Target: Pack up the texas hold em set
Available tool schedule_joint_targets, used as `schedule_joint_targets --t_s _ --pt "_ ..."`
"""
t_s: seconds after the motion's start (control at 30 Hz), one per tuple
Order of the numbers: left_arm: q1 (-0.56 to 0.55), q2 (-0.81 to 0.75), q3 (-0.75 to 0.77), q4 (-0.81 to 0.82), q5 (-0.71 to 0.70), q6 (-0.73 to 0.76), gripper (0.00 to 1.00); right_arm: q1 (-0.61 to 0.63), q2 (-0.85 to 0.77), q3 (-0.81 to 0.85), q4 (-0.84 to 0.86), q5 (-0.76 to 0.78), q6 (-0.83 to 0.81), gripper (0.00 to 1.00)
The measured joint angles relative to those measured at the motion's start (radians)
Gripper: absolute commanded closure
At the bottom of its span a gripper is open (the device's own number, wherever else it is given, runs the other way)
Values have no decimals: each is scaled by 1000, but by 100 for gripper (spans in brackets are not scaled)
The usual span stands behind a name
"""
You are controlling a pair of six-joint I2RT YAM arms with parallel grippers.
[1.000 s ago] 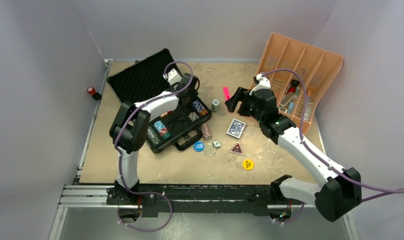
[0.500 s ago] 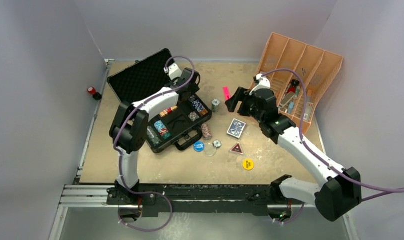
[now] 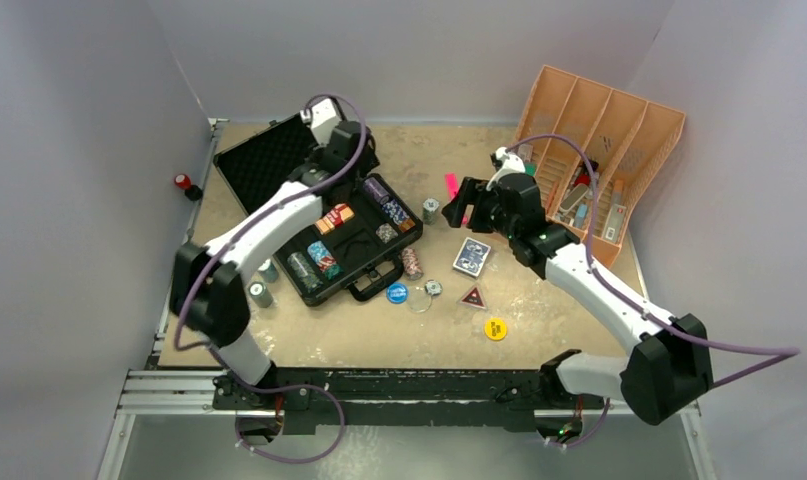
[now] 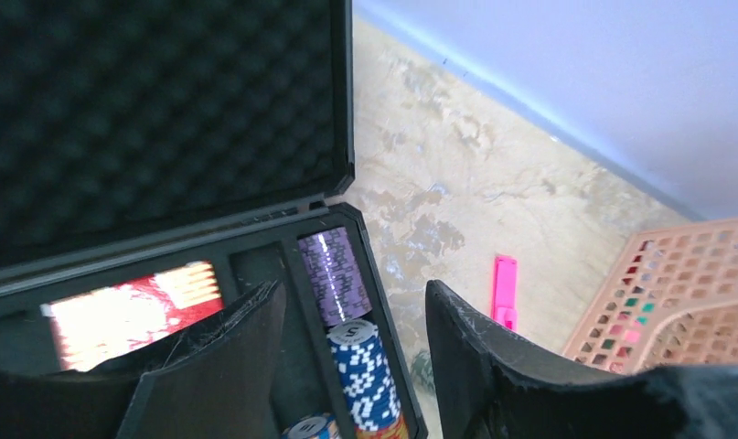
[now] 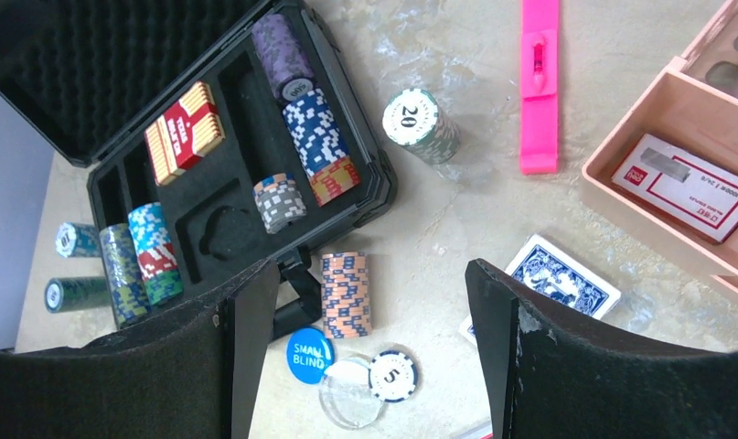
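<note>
Case (image 3: 261,165) lying open left-centre, top view; blue deck (image 3: 471,256) sitting outside. L wrist — left gripper (image 4: 353,302) gaping, empty, over purple chips (image 4: 333,274). R wrist — right gripper (image 5: 372,274) spreading wide, empty; chip stack (image 5: 411,117) reading "20", blue disc (image 5: 310,355) "SMALL BLIND".

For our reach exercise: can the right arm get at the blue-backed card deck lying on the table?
Probably yes: the open right claw hovers just beyond the blue-backed card deck, nothing covering it.
</note>
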Motion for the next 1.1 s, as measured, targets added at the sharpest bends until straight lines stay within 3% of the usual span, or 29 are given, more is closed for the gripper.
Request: schedule_joint_targets --t_s 0.33,0.57,0.8,1.1 --pt "0 -494 -264 8 62 273 41 10 140 72 3 -80 -80 24" --pt "0 -733 -414 15 127 420 40 119 298 131 -42 -77 -72 25" --pt "0 -875 -488 84 212 478 39 218 446 166 -100 -58 44 34" --pt "0 -925 -560 174 293 470 39 217 545 217 -189 26 133 37"
